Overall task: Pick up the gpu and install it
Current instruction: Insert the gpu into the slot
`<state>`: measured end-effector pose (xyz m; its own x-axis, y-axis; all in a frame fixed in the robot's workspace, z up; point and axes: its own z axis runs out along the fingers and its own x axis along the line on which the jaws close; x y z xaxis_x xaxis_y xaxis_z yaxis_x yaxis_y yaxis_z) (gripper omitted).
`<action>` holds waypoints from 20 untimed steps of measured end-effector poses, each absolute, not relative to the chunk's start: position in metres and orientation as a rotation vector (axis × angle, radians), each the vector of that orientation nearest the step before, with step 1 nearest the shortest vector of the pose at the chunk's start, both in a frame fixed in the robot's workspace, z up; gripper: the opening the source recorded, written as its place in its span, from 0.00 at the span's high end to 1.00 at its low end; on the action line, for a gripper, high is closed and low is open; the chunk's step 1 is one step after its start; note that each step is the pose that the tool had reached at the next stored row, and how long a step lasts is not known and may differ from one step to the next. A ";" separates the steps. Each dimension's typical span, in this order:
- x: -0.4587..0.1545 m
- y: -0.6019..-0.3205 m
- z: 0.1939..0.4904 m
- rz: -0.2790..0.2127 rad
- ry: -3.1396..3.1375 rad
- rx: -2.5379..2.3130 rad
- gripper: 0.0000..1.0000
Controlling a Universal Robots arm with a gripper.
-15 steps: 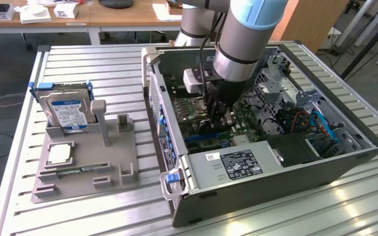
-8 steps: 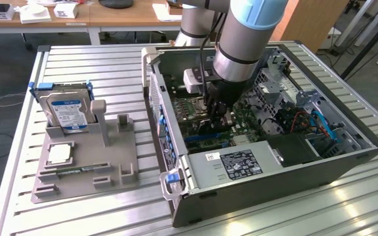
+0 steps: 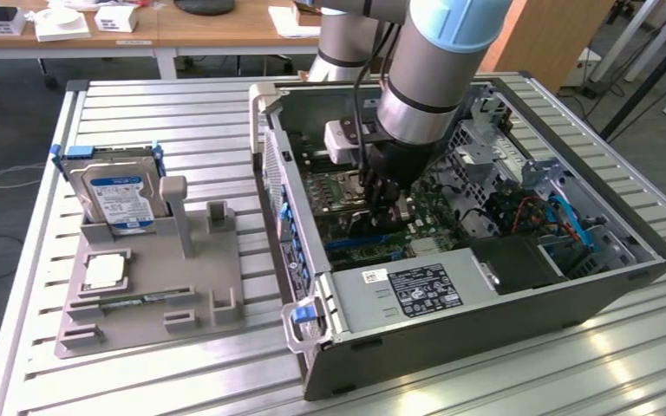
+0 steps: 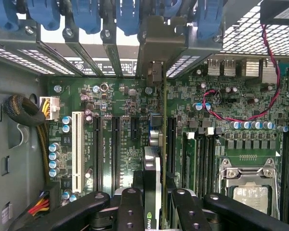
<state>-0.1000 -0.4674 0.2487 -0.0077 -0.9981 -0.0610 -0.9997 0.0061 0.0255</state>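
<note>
The gpu (image 4: 153, 163) stands on edge over the green motherboard (image 4: 120, 96), in line with one of the black expansion slots. Its silver end bracket (image 4: 161, 43) sits against the rear slot openings of the case. My gripper (image 4: 156, 192) is shut on the card's upper edge, one black finger (image 4: 130, 207) on each side. In the exterior view the gripper (image 3: 385, 195) reaches down into the open computer case (image 3: 564, 303), and the arm hides most of the card. I cannot tell whether the card's lower edge is in the slot.
A white slot (image 4: 78, 144), memory sticks (image 4: 202, 159) and the CPU socket (image 4: 248, 187) flank the card. A red-black wire (image 4: 231, 115) loops nearby. At the exterior view's left, a grey fixture (image 3: 148, 286) holds the hard drive (image 3: 119, 195). The power supply (image 3: 426, 290) fills the case's near end.
</note>
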 end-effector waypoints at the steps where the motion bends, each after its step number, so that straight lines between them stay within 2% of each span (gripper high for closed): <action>1: -0.100 -0.467 0.249 0.095 2.210 -2.195 0.73; 20: -0.099 -0.467 0.249 0.094 2.199 -2.207 0.73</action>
<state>-0.0994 -0.4674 0.2486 0.0026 -0.9982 -0.0601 -0.9997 -0.0041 0.0253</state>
